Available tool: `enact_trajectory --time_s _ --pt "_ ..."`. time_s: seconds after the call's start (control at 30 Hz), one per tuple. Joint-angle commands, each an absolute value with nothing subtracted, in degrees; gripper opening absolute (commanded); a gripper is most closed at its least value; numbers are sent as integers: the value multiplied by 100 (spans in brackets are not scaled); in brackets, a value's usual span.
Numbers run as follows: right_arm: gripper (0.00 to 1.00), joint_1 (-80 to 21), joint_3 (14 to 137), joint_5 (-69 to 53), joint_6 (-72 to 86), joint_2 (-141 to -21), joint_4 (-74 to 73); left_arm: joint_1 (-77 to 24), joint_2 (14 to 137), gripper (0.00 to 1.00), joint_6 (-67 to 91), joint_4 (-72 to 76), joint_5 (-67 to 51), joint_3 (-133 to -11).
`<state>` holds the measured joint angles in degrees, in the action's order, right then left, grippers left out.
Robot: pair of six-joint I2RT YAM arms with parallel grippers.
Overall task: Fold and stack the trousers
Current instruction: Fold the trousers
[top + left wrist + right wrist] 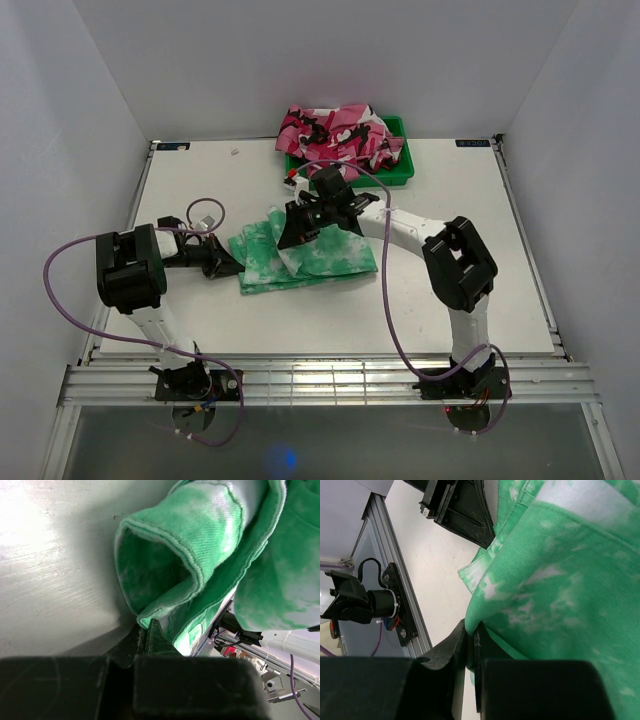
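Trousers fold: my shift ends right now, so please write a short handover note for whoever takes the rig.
Left gripper: shut, pinching the left edge of the trousers beside an open leg cuff.
Right gripper: shut on a fold of the same cloth, toward its far side.
Trousers: mid-table, layered but rumpled. A green bin with pink-patterned clothes sits behind them.
Done: cloth partly doubled over.
Left: finish and flatten the fold, release both grips, stack.
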<state>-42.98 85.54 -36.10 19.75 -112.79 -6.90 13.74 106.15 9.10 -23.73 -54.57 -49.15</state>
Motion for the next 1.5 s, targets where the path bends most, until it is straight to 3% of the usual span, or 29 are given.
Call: enact_trajectory --time_s 0.0,1.47 --pt "8 -4342 8885 -3665 2416 -11478 -79 1257 10529 0 853 -2180 -5221 -4773" --pt "8 -5019 9756 -3771 4500 -13025 1424 1204 10345 0 1063 -1898 -4983 -4368"
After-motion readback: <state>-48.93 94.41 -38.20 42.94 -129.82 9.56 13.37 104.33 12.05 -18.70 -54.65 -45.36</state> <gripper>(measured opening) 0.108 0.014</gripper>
